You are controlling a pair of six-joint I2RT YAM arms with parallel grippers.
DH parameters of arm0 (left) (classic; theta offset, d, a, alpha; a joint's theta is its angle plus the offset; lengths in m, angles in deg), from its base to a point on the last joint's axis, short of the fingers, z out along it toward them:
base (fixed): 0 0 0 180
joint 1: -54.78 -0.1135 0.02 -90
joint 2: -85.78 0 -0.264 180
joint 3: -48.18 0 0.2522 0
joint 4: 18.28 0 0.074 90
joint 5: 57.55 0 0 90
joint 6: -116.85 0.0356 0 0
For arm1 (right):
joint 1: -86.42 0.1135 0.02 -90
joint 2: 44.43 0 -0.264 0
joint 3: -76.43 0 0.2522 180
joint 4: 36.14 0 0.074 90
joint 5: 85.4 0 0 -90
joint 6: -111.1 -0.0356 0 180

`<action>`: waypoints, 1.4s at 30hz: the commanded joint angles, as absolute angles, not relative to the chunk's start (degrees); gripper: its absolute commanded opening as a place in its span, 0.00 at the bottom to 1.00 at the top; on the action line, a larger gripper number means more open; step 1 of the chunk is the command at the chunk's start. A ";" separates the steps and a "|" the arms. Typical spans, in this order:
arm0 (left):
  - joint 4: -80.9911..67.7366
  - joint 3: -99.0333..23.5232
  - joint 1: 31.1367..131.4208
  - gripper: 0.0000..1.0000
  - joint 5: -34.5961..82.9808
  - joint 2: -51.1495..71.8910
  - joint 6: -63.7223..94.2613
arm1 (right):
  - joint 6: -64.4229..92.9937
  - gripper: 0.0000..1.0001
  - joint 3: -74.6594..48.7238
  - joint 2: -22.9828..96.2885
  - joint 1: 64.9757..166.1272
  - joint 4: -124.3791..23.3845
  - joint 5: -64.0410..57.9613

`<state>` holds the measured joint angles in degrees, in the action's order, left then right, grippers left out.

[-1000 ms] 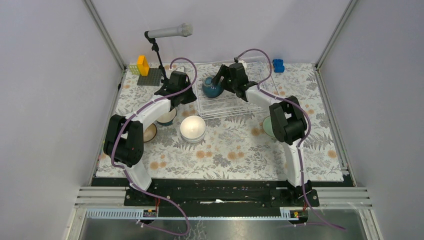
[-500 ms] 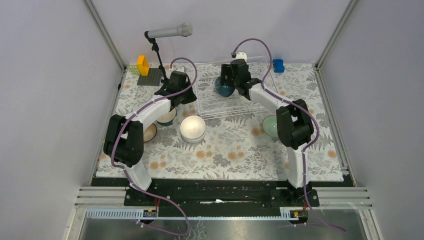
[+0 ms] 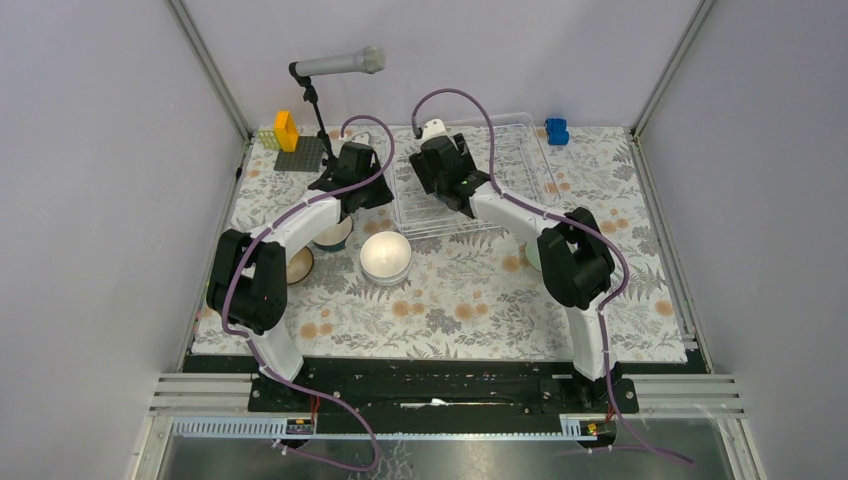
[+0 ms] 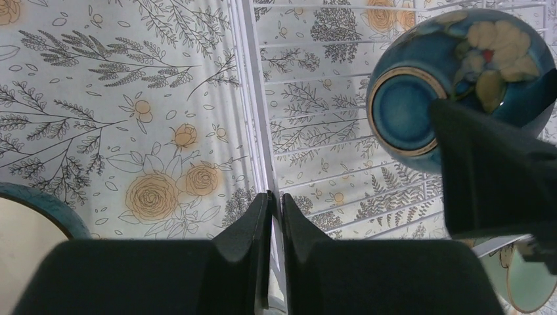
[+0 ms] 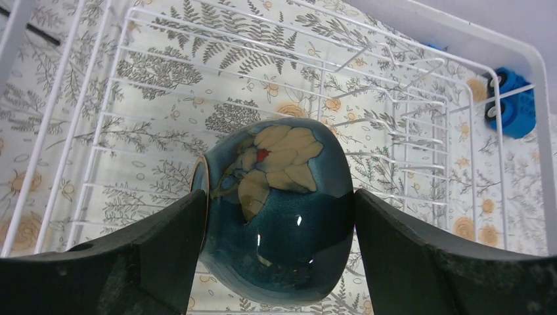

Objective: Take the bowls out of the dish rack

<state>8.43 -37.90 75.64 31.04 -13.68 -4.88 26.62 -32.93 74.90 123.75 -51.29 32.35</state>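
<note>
Right hand grips the teal bowl over the dish rack — hidden overhead; left hand closed.

From here I count two teal-blue bowls, one white bowl, one brown bowl, one mint bowl, one dish rack, one microphone, three toy blocks and one grey baseplate.

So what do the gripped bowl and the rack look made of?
Teal bowl: apparently glazed ceramic, glossy, with sharp highlights over a painted flower. Dish rack: probably white-coated metal wire, judging by its thin straight rods; plastic can't be excluded.
</note>
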 commanded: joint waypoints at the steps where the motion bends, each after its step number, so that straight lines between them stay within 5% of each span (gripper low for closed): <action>1: 6.36 -39.14 74.60 0.15 27.65 -9.84 -4.86 | 33.53 0.79 -33.22 73.93 125.38 -45.12 38.90; 7: 4.79 -37.44 73.42 0.20 26.33 -8.71 -6.23 | 32.62 0.99 -30.32 72.35 125.56 -44.34 30.20; 16: 4.64 -37.22 73.03 0.22 25.66 -8.18 -6.54 | 31.21 0.99 -31.27 72.91 125.54 -48.48 23.18; 26: 4.62 -36.15 73.03 0.24 25.67 -6.39 -6.53 | 24.82 0.69 -31.07 70.58 124.83 -49.05 21.43; 42: 3.30 -32.06 73.73 0.33 26.33 0.39 -8.16 | 0.28 0.61 -37.44 72.82 119.90 -63.13 34.50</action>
